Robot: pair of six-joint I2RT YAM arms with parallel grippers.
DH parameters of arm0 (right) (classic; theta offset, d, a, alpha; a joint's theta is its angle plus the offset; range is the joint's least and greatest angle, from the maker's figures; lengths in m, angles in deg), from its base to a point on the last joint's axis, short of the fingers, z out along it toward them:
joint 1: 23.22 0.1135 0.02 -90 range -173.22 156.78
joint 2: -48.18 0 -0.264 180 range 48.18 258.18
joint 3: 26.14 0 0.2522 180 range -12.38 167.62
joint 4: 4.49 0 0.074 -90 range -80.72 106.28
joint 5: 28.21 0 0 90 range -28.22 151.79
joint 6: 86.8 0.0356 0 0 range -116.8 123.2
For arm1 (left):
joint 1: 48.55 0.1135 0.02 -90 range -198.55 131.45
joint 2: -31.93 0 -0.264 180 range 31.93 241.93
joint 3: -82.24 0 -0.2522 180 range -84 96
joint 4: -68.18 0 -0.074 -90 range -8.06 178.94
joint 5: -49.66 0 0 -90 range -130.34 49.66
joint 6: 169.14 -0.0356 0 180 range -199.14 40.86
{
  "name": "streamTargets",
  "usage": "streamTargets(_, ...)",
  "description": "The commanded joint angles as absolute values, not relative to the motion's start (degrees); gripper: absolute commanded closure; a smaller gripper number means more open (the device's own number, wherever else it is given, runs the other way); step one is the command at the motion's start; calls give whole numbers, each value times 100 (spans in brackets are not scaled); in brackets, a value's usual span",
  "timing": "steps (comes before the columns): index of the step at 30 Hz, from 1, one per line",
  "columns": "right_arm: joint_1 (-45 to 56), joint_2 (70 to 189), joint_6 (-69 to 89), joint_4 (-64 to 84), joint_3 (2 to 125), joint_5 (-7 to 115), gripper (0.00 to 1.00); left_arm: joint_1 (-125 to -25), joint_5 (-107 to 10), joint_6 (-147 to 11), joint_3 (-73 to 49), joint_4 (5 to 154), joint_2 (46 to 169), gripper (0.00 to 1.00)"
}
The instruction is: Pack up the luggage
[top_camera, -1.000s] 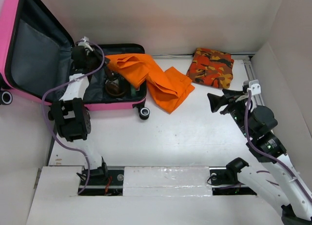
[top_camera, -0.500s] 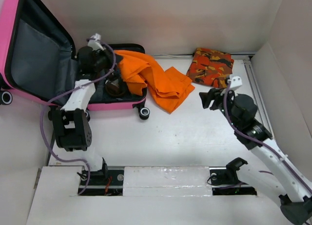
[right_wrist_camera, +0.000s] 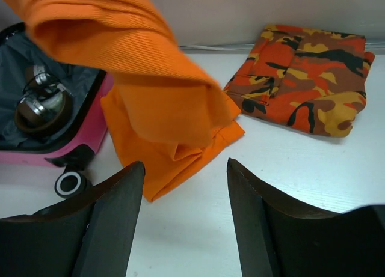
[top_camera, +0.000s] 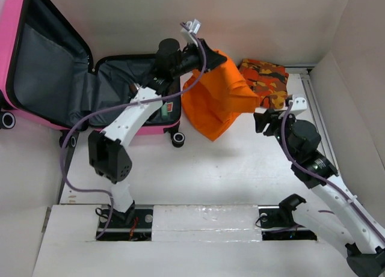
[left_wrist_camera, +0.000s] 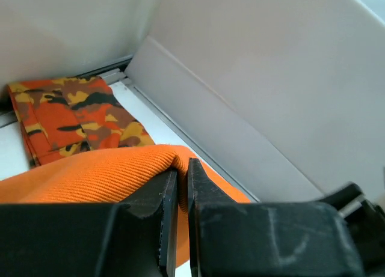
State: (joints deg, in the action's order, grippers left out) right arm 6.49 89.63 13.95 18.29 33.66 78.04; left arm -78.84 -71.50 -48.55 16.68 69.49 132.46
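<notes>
The hot-pink hard-shell luggage (top_camera: 13, 45) lies open at the upper left, its grey fabric lining showing. The left gripper (left_wrist_camera: 183, 167) pinches a fold of twill-ribbed orange cloth (top_camera: 219, 91) tight, holding it up in a limp drape at top centre. The right gripper (right_wrist_camera: 183, 164) has its black jaws apart, with nothing between them.

the left arm stretches forward from its base, upper link angled up from a low elbow and the forearm rising to a high wrist. the left gripper (top_camera: 219, 57) is level, its jaws pressed nearly together, with a fold of orange cloth (left_wrist_camera: 90, 175) pinched just at the fingertips (left_wrist_camera: 170, 187). the right arm is bent at the elbow and leans forward. the right gripper (right_wrist_camera: 183, 169) tilts slightly downward, its jaws standing apart with nothing gripped between them.
</notes>
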Motion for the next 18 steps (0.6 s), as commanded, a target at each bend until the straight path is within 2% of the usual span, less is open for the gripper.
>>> streamTargets(1,692,8861,1384,1798,3552,8094,37,-7729,-7093,-4574,2321,6656,13879,100)
streamTargets(3,692,8747,1323,1920,3552,8147,37,-7729,-7093,-4434,2507,6743,14117,100)
streamTargets(8,692,8685,1270,1921,3552,8270,35,-7729,-6864,-4380,1874,6251,14144,100)
streamTargets(11,692,8747,1208,1973,3552,8384,35,-7729,-6926,-4380,2522,6356,14748,100)
streamTargets(16,692,8799,1208,1973,3552,8332,35,-7668,-6943,-4643,5251,7463,16267,100)
streamTargets(18,692,8852,1208,1973,3552,8332,35,-7668,-7004,-4644,5285,7526,16271,100)
